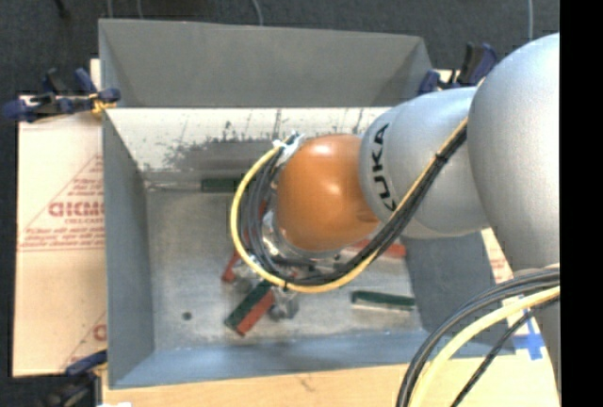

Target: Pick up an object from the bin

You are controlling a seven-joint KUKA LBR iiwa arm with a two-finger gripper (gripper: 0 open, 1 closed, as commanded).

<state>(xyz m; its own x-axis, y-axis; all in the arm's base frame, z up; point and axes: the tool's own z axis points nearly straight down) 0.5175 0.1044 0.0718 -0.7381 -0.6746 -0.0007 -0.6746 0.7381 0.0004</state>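
Hovering low, my gripper (281, 300) sits just beside a red-and-green flat stick (247, 311) at its eight o'clock, long axis running two-to-eight; its opening I cannot tell.

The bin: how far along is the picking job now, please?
Done: the gripper is down inside the bin, low beside a red-and-green bar at the front left of the floor. In hand: nothing can be seen held. Left: grasping and lifting one thing; a green bar lies to the right.

Three green bars (382, 300), three red bars (230, 271)
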